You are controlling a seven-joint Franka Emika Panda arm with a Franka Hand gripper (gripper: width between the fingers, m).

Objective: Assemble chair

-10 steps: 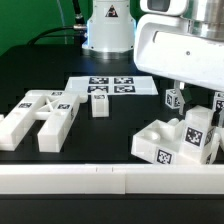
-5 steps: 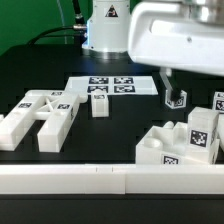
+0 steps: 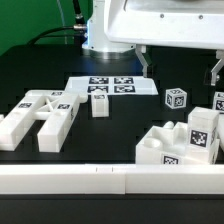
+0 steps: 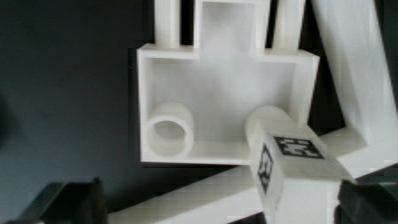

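Observation:
The chair lies in loose white tagged parts on the black table. An H-shaped frame (image 3: 40, 115) is at the exterior view's left, with a small block (image 3: 100, 104) beside it. A small tagged cube (image 3: 176, 98) stands at the right. The big notched block (image 3: 185, 140) is at the front right. My gripper (image 3: 181, 68) hangs open and empty, raised above the cube and the notched block. In the wrist view the notched block (image 4: 196, 90) lies below my gripper (image 4: 222, 212), showing a round hole (image 4: 173, 128) and a tagged bar (image 4: 288, 158).
The marker board (image 3: 112, 86) lies flat at the back centre, in front of the arm's base (image 3: 108, 35). Another tagged white piece (image 3: 219, 102) shows at the right edge. A long white rail (image 3: 100, 181) runs along the table's front.
My hand has risen from low around the cube and notched block and shifted toward the exterior view's left. The cube now stands uncovered. The notched block has turned and shifted slightly; the other parts have not moved.

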